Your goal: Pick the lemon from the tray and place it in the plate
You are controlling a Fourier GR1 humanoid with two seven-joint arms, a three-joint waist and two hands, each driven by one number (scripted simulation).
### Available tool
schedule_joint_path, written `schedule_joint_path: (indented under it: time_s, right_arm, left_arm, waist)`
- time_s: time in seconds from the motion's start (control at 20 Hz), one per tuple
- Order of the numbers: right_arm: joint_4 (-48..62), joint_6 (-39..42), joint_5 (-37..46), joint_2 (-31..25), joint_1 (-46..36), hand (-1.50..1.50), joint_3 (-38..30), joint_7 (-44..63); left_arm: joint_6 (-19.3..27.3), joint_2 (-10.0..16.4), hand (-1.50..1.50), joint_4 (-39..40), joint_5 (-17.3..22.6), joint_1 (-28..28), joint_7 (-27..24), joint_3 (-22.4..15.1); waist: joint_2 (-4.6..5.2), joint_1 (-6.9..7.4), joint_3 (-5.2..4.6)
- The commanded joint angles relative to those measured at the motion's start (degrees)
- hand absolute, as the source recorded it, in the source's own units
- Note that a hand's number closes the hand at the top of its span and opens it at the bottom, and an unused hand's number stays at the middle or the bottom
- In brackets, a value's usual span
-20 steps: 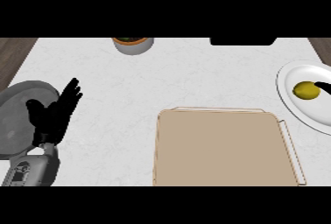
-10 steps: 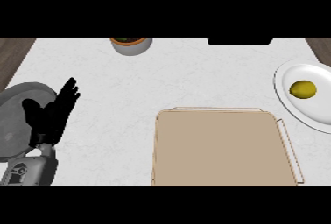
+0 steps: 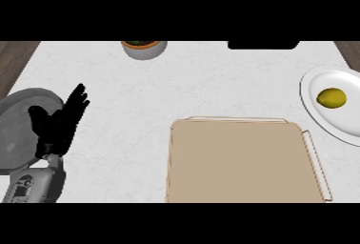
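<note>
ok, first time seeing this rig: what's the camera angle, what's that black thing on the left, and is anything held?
There is one view, from the humanoid robot's head, looking steeply down at a white counter. The black thing is its left hand, open with fingers up, resting near the left edge on a grey forearm. It holds nothing. The right hand is out of view. On the counter are a tan tray, a white plate at right with the lemon on it, a grey round dish by the hand, and a small pot at the top.

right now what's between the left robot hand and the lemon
Head view: between left robot hand and lemon, bare counter just past the tray, then the plate rim.
</note>
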Motion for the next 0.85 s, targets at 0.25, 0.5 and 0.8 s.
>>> schedule_joint_path:
  time_s: [0.25, 0.5, 0.8]
  right_arm:
    - [12.2, 2.7, -1.1, -7.0, 2.0, -1.5, -0.5, -9.6]
    - [13.4, 2.5, -1.3, -9.8, 2.7, -1.5, 0.8, -9.9]
    - [16.6, 3.6, -1.1, -12.5, 4.4, -1.5, 1.6, -11.0]
  left_arm:
    - [-1.1, -1.5, 0.0, -1.5, -1.2, 4.9, -3.7, -0.9]
    - [-0.6, -1.9, 0.0, -2.8, -1.3, 2.1, 0.0, -0.6]
    - [0.3, -2.1, 0.0, -2.5, -1.9, -1.5, 3.4, -0.4]
  waist:
    - [0.27, 0.96, 0.11]
    - [0.21, 0.65, 0.09]
    - [0.28, 0.61, 0.13]
